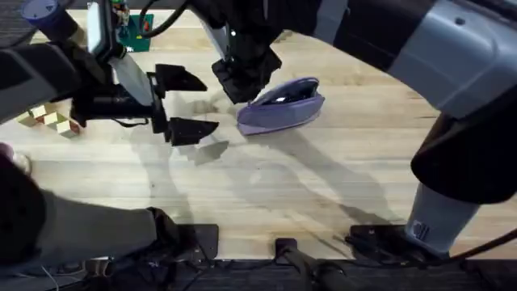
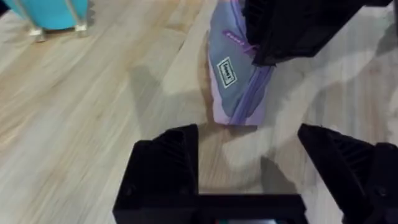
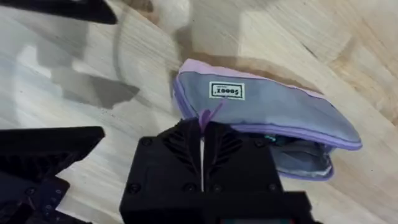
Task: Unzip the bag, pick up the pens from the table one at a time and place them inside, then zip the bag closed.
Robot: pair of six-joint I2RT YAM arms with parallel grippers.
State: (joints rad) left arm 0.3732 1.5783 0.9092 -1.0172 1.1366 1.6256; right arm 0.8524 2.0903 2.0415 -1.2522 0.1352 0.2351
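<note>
Two black end effectors meet us in the overhead view above the pale plank wooden counter [image 1: 323, 186]. We see the left end effector [image 1: 184, 103] left of centre, its two fingers spread wide and holding nothing. Just to its right lies the soft lavender-purple fabric pouch [image 1: 281, 109], resting on the counter with its zipper mouth partly gaping and dark contents inside. We find the right end effector [image 1: 242, 81] at the pouch's left end, touching it. Small wooden blocks [image 1: 50, 119] sit near the counter's left edge, well apart from the pouch.

From the left wrist, we see its end effector [image 2: 249, 158] spread over bare wood, close to one end of the pouch [image 2: 233, 87], which bears a small white label [image 2: 226, 71]. The right end effector [image 2: 292, 28] covers the pouch's far part. A teal object [image 2: 53, 12] stands at the far corner.

From the right wrist, we see its end effector [image 3: 202, 146] pressed together on the purple zipper pull [image 3: 206, 117] at the pouch's [image 3: 267, 106] labelled end. The zipper gapes near the other end, and something dark with a teal bit shows inside.
</note>
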